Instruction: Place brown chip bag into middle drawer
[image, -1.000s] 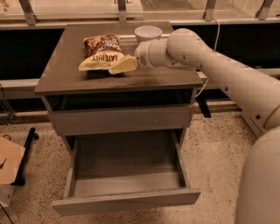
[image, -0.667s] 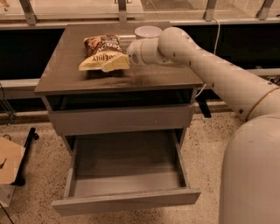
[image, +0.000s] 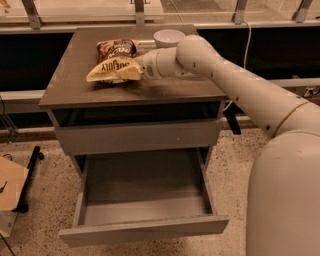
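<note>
The brown chip bag (image: 114, 62) lies on the cabinet top, dark brown end to the back, pale yellow end to the front left. My gripper (image: 136, 67) is at the bag's right edge, low over the cabinet top, touching or overlapping the bag. The arm reaches in from the right. The middle drawer (image: 142, 196) stands pulled out below, its grey box interior bare.
A small white bowl (image: 169, 37) sits on the cabinet top (image: 70, 80) just behind my wrist. The upper drawer front (image: 137, 136) is closed under a dark gap. A cardboard piece (image: 10, 187) and a dark stand lie on the floor at left.
My gripper has moved left along the cabinet top and closed up against the bag's right edge. The bag has hardly shifted. The drawer stays open.
</note>
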